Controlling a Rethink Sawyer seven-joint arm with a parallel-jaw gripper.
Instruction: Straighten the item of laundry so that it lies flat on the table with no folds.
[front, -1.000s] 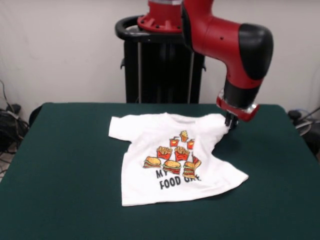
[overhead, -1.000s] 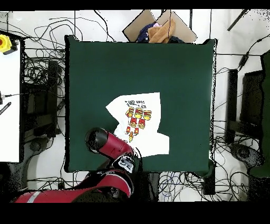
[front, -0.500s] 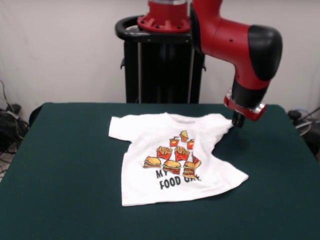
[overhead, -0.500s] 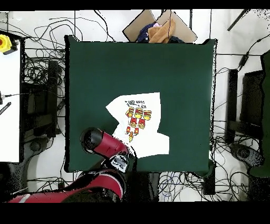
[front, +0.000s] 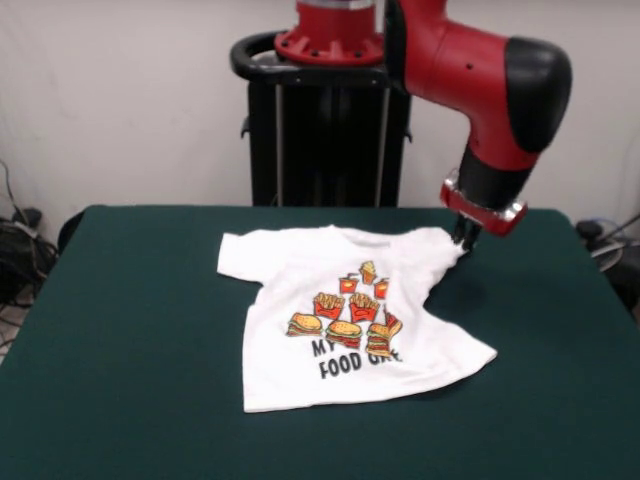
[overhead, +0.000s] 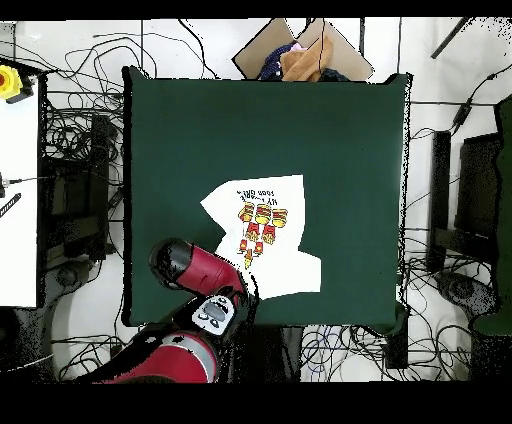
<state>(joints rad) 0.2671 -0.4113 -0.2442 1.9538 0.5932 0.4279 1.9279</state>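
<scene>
Shirt (front: 345, 315) lies print-up near the middle of the green table (front: 130, 340), its right side creased and folded by the burgers. The gripper (front: 465, 237) sits at the shirt's right sleeve tip; whether it is clenched or released cannot be told.

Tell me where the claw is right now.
In the front view the claw is at the right, at the shirt's far right sleeve, just above the table.
</scene>
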